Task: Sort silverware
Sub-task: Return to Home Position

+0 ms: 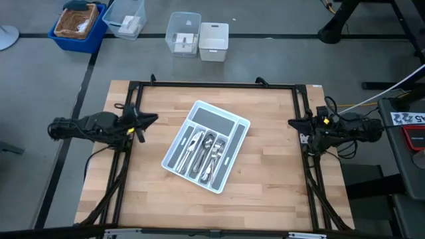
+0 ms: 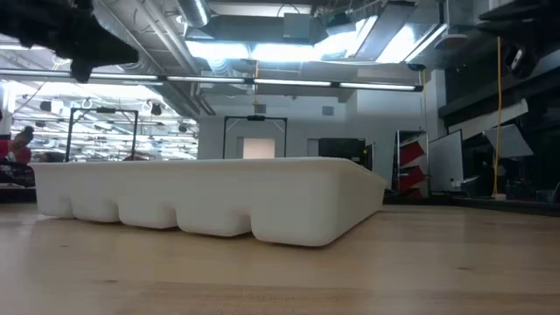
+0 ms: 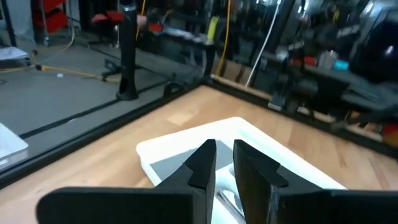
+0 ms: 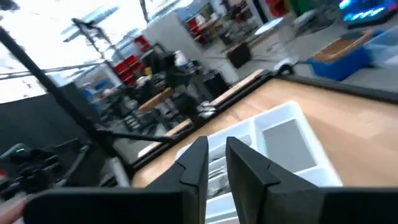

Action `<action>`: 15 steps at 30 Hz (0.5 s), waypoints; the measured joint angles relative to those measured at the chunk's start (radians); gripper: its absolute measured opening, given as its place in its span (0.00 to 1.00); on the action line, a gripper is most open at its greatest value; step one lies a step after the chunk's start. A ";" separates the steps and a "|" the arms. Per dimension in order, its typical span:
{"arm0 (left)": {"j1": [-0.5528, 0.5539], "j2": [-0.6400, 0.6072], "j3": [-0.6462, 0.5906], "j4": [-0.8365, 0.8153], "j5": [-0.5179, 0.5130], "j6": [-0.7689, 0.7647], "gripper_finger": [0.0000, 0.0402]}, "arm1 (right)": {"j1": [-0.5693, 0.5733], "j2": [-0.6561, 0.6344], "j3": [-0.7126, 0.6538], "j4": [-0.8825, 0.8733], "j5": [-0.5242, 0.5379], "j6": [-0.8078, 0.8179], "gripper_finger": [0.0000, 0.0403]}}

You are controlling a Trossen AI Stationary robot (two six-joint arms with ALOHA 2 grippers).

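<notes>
The cutlery [image 1: 204, 151] lies in the tray [image 1: 240, 124] at table centre, while the left gripper [image 1: 151, 119] at nine o'clock and right gripper [image 1: 293, 123] at three o'clock hang slightly parted, holding nothing.

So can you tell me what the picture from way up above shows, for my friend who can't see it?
A light grey cutlery tray sits tilted in the middle of a wooden table, with the shiny silverware lying in its compartments. The left gripper waits at the table's left edge and the right gripper at its right edge, neither holding anything.
</notes>
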 joint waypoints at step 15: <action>0.000 -0.120 -0.253 0.110 -0.001 -0.032 0.12 | 0.000 0.002 -0.304 0.330 -0.070 -0.078 0.15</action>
